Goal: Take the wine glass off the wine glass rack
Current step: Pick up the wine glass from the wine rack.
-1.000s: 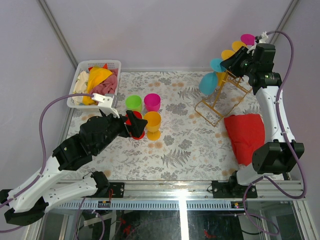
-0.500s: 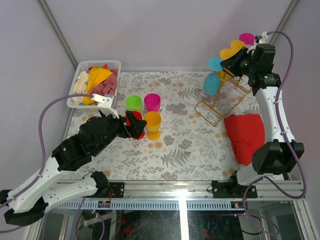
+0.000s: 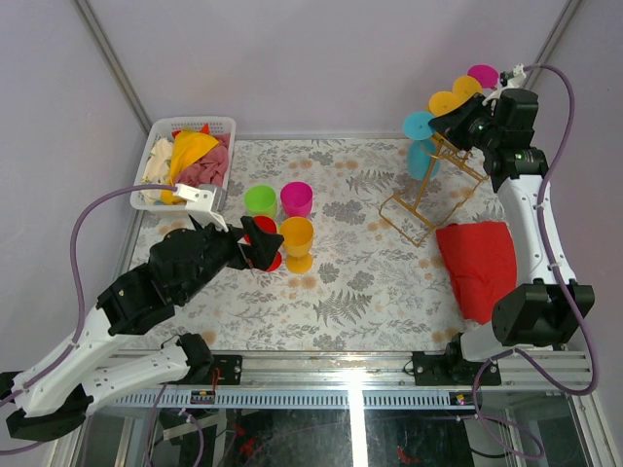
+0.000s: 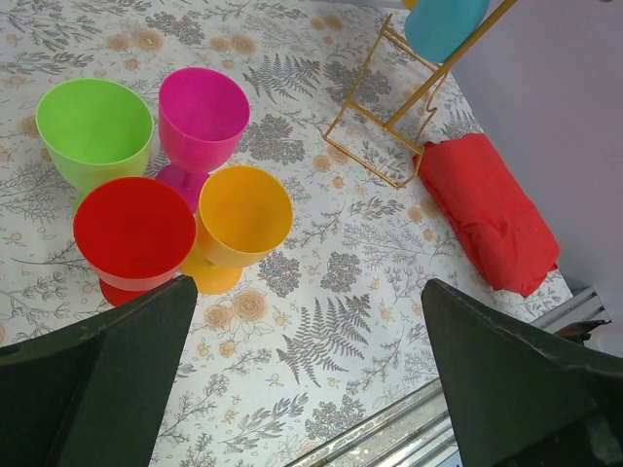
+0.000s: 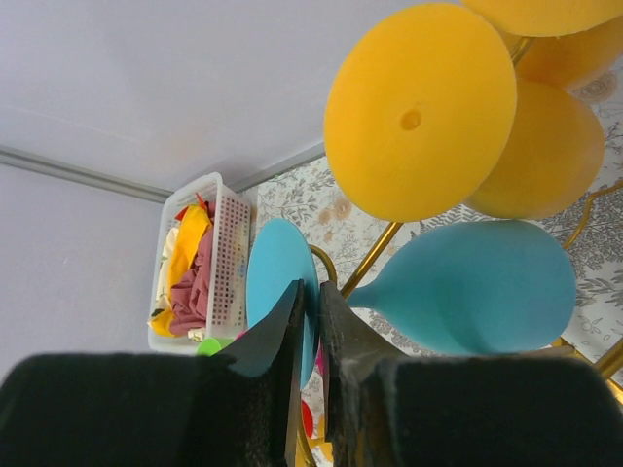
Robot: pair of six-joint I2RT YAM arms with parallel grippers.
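A blue wine glass point(image 3: 422, 158) hangs upside down on the gold wire wine glass rack point(image 3: 417, 210) at the back right. Its round foot point(image 5: 275, 277) is pinched at the edge between the fingers of my right gripper point(image 5: 311, 302), which is shut on it. The blue bowl point(image 5: 477, 287) hangs in front of the fingers, beside a gold rack arm point(image 5: 375, 258). An orange glass point(image 5: 419, 112) hangs just above it. My left gripper point(image 4: 307, 292) hovers open over the tablecloth, with nothing between its fingers.
Green point(image 4: 94, 122), magenta point(image 4: 202, 107), red point(image 4: 131, 229) and orange point(image 4: 243, 214) glasses stand upright close by the left gripper. A red cloth point(image 3: 477, 265) lies in front of the rack. A white basket of cloths point(image 3: 190, 161) sits back left. Another orange glass point(image 3: 443, 102) and a magenta one point(image 3: 482, 75) hang higher on the rack.
My right gripper's fingers have closed on the blue glass's foot. The blue bowl has swung right, in toward the rack. The left arm has stayed put.
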